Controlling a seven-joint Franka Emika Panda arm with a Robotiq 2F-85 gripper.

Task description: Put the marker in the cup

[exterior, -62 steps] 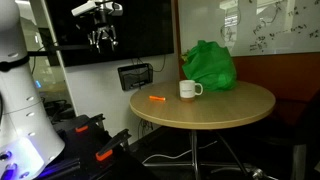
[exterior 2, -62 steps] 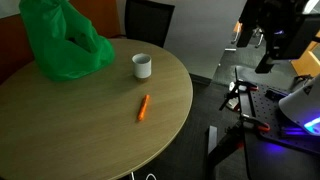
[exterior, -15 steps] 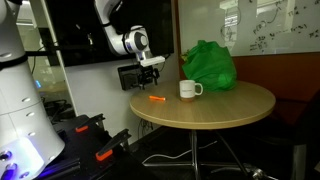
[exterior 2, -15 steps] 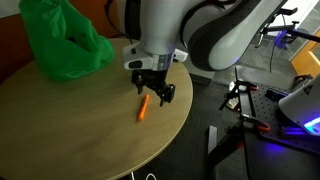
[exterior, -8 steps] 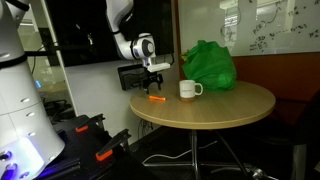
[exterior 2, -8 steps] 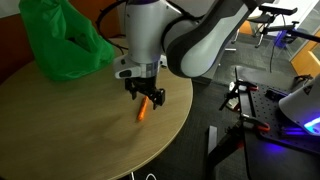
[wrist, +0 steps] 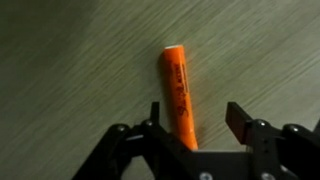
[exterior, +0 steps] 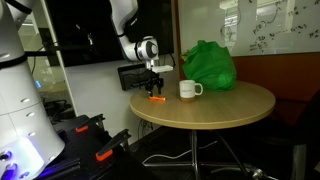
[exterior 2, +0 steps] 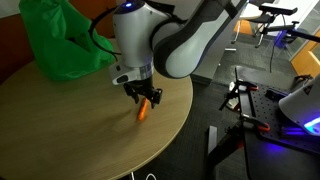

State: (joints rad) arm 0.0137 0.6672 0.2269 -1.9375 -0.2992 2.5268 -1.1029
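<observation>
The orange marker [wrist: 178, 95] lies flat on the round wooden table [exterior 2: 80, 130]; it also shows in both exterior views [exterior: 157, 99] [exterior 2: 143, 110]. My gripper [wrist: 196, 116] is open and hangs low right over the marker, with the marker's near end between the fingers, close to one finger. In both exterior views the gripper [exterior: 155, 90] [exterior 2: 143, 100] sits just above the marker near the table's edge. The white cup [exterior: 187, 89] stands upright farther in on the table; in an exterior view the arm hides it.
A crumpled green bag [exterior: 209, 65] [exterior 2: 58, 40] lies on the table behind the cup. A dark monitor [exterior: 135, 75] stands beyond the table edge. Robot base equipment [exterior: 85, 140] and a lit device [exterior 2: 300, 105] sit on a black workbench beside the table.
The arm came from high off the table to the marker. Over the last second the open gripper dropped lower and settled around the marker. The marker and cup have not moved.
</observation>
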